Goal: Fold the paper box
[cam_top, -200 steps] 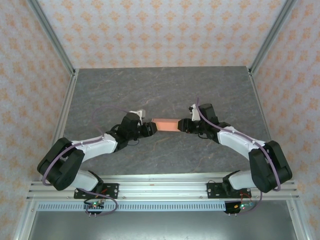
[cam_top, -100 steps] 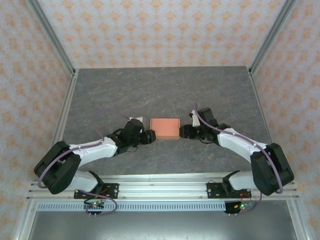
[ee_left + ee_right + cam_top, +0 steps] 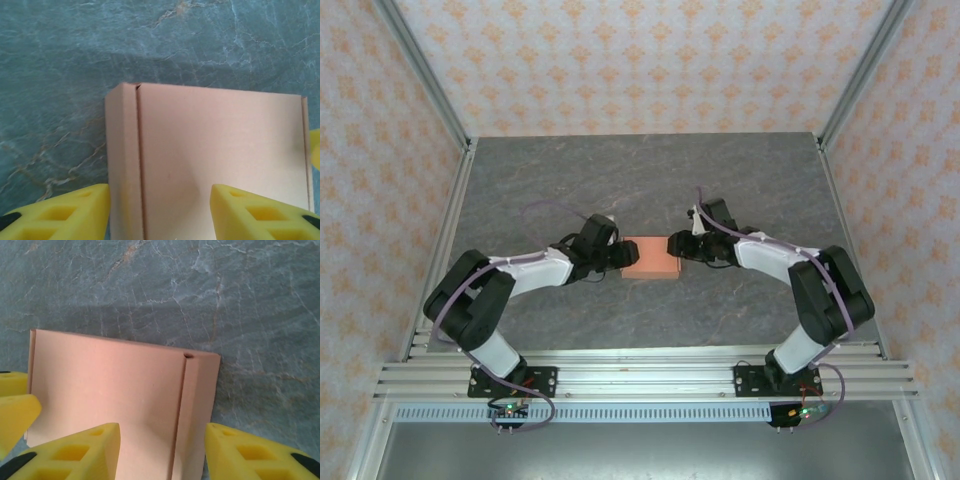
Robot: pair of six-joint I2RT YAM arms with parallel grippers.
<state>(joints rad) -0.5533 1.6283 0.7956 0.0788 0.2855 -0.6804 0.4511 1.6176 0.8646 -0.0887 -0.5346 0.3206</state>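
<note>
- Flat on the grey marbled stone-look tabletop (image 3: 570,180), about mid-table: a salmon-orange, closed rectangular paper box (image 3: 650,257) of thin card.
- At the box's left end, seen from above: the black left gripper (image 3: 623,256), arm bent low over the table.
- At the box's right end: the black right gripper (image 3: 677,247), facing the left one across the lid.
- Left wrist view: jaws parted; one yellow wedge-shaped finger (image 3: 60,212) just outside the box's side edge, the other over the top face.
- Right wrist view: jaws likewise parted, one yellow finger (image 3: 75,452) overlapping the top face, the other just outside the box's side edge.
- Pressing down or merely hovering: cannot tell for either gripper.
- Along one side of the lid: a straight crease with a narrow strip beyond it.
</note>
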